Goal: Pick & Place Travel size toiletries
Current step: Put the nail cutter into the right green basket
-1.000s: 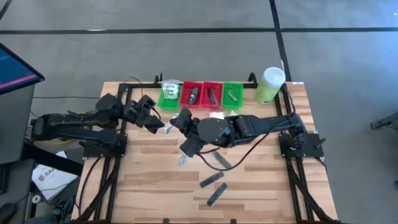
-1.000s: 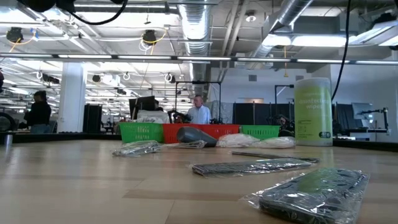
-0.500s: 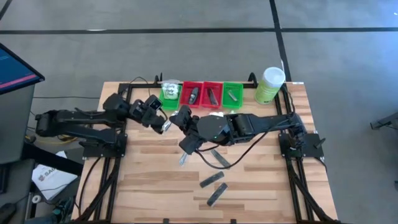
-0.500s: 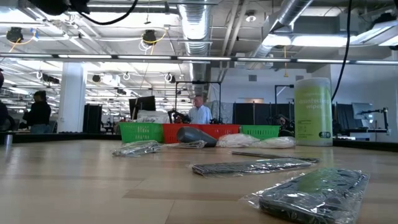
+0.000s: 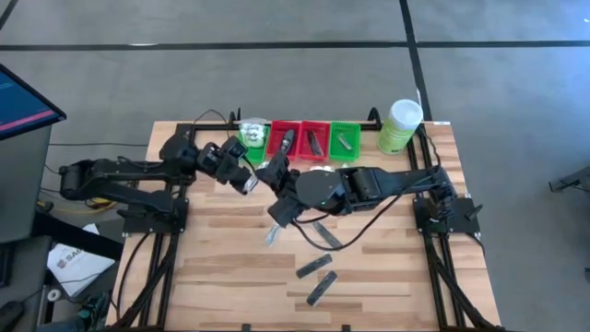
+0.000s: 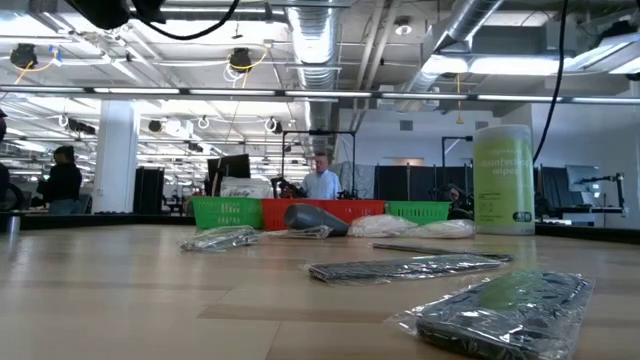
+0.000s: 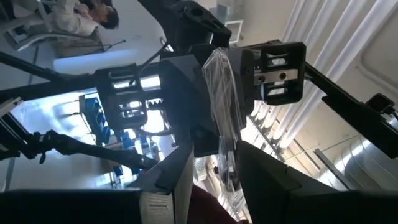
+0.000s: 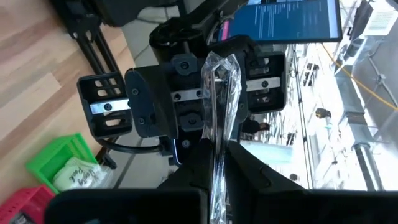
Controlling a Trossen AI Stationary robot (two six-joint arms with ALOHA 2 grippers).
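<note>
Behind the wooden table (image 6: 120, 290), the canister (image 6: 503, 180) label's writing is unreadable.

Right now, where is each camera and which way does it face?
High view: overhead, facing down; both arms, left gripper meeting right gripper.
Low view: table height, facing the room; arm scraps at top.
Left wrist view: faces right gripper; own gripper below.
Right wrist view: faces left gripper; own gripper shut on clear packet.
Both wrist views share that packet.
</note>
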